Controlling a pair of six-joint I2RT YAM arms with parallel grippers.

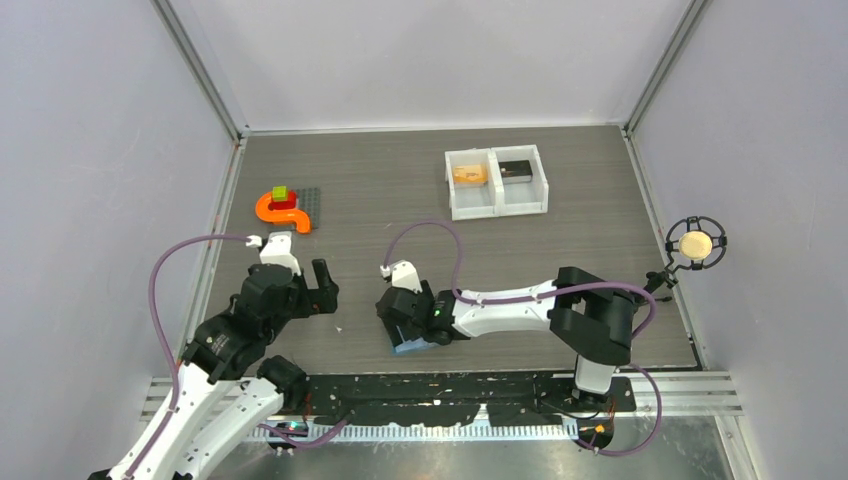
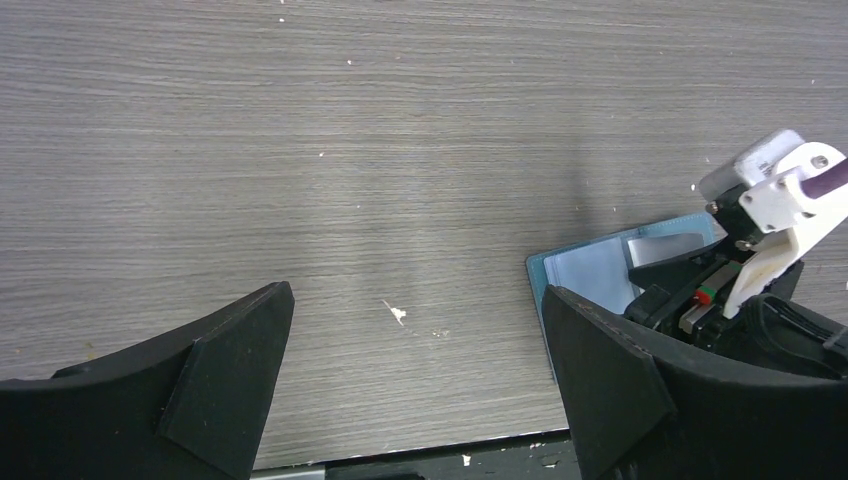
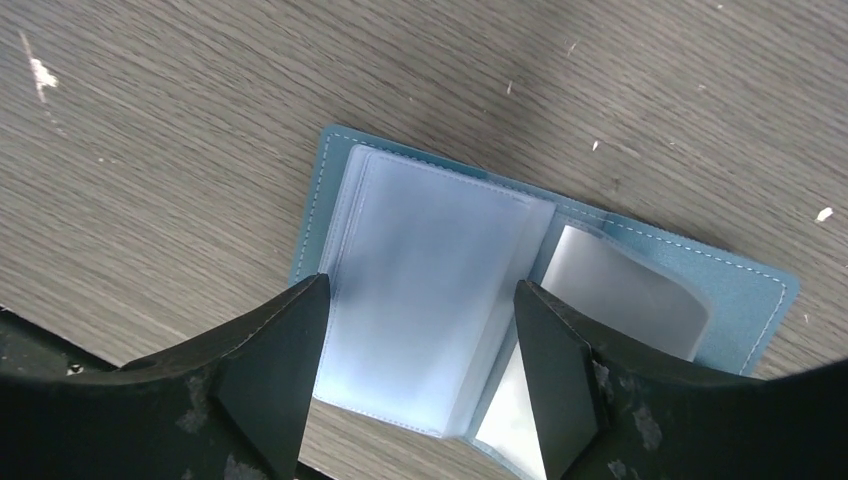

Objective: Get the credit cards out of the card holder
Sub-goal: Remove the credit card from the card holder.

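Reading the top view first: card holder (image 1: pixel 411 345) lies open on the worktop (image 1: pixel 380 200) close to the near edge, right jaws directly over it. White tray (image 1: pixel 497 211) sits well apart at the far side, with an orange-yellow card (image 1: pixel 468 174) in its left compartment and a dark card (image 1: pixel 515 170) in its right. Left jaws hang to the holder's left, apart from it. Orange toy piece (image 1: pixel 280 210) is far left, not involved.

Left wrist view: left jaws wide open, nothing between them, bare worktop below. A corner of the holder shows at right, under the right arm's tooling.

Right wrist view: right jaws open, straddling the clear inner sleeves (image 3: pixel 430 280), gripping nothing. Sleeves look empty. I see no card, though the strip under the jaws is hidden.

Handling, my judgement: the holder is light, soft and floppy. The sleeves are slick and thin, and likely to lift with it rather than part. I'd pin the blue cover (image 3: pixel 745 290) at its edge with one arm. Any card left inside I'd pinch by its exposed short edge. Cards are stiff, thin and slippery.
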